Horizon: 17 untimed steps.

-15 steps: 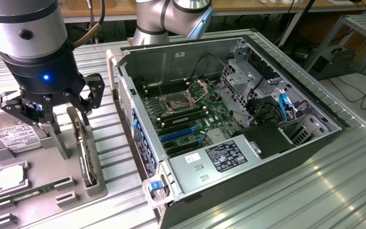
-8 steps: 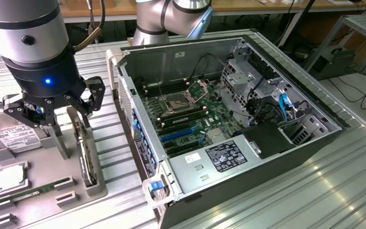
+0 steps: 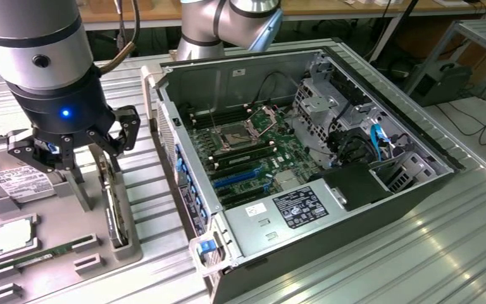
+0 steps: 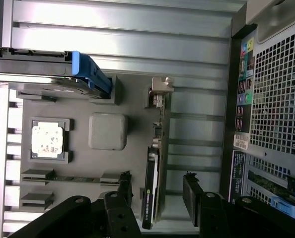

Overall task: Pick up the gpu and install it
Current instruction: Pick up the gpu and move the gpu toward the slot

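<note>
Exterior view: the gripper (image 3: 96, 178), fingers spread wide, hangs over the gpu (image 3: 114, 215) standing on edge in the grey tray (image 3: 53, 221). The white label (image 3: 298, 206) inside the computer case (image 3: 328, 253) cannot be read.

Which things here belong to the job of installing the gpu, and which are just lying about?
Job in hand: gpu; gripper, open and astride it; open computer case.
Lying about: hard drive; processor chip; memory stick.

Both flanks of the upright gpu (image 3: 116, 218) stand clear for the gripper's (image 4: 157, 184) spread jaws; the computer case (image 3: 252, 253) crowds close on the exterior view's right.
</note>
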Tool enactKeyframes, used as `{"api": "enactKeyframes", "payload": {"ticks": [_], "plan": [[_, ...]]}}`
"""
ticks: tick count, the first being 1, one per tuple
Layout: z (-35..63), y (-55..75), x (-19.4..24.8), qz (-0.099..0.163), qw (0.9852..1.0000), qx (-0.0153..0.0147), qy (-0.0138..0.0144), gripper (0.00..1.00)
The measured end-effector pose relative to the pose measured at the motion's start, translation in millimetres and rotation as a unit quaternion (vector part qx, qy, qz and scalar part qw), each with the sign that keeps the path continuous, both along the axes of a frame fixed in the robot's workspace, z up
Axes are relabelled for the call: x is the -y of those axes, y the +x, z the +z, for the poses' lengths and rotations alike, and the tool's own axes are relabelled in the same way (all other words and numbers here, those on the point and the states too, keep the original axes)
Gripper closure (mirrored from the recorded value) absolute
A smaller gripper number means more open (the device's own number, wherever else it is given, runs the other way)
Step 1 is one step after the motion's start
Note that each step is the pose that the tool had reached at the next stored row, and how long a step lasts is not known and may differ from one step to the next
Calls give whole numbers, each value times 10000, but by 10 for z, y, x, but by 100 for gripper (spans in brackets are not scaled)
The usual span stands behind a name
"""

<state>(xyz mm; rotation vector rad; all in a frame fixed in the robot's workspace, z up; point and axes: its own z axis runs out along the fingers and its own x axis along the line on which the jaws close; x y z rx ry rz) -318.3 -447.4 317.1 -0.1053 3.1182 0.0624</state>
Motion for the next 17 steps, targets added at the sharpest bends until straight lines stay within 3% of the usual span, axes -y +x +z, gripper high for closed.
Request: {"api": "enactKeyframes", "payload": {"ticks": [17], "plan": [[-219,0,0,-1,10000,-5,-4,46]]}}
